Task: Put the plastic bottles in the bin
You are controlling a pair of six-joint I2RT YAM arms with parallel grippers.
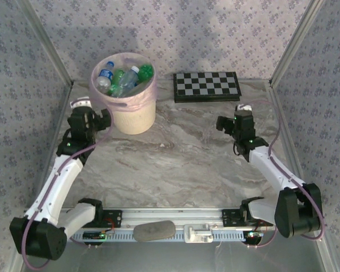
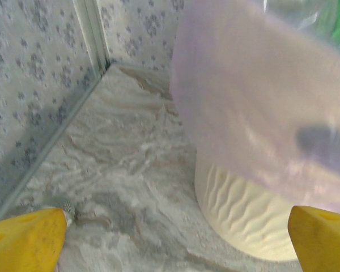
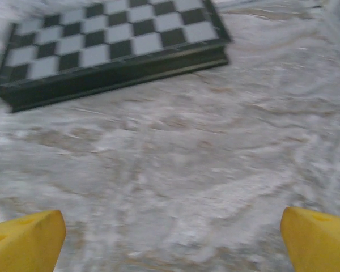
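Top external view: the small plastic bottles (image 1: 123, 78), clear ones with blue labels and green ones among them, lie heaped inside the round cream bin (image 1: 134, 120). The bin stands in the upper left of the frame on the marbled grey bench (image 1: 181, 158). A translucent pink plastic bag (image 1: 150, 95) lines the bin and folds out over its rim.

Just left of the bin, the left end effector (image 1: 100, 120) hangs close to the bin's wall, its fingers spread wide with nothing between them. In the left wrist view the bag-covered rim and ribbed cream wall take up the right half of the frame. A patch of green bottle shows over the rim in the upper right corner. The yellow fingertips (image 2: 28, 241) sit far apart in the two lower corners.

Right of the bin, along the far edge of the bench, lies a flat black-and-white chessboard (image 1: 207, 86). The right end effector (image 1: 222, 123) hovers in the right middle of the frame, below the chessboard, released and holding nothing. Its wrist view looks across the bench to the board in the upper left.
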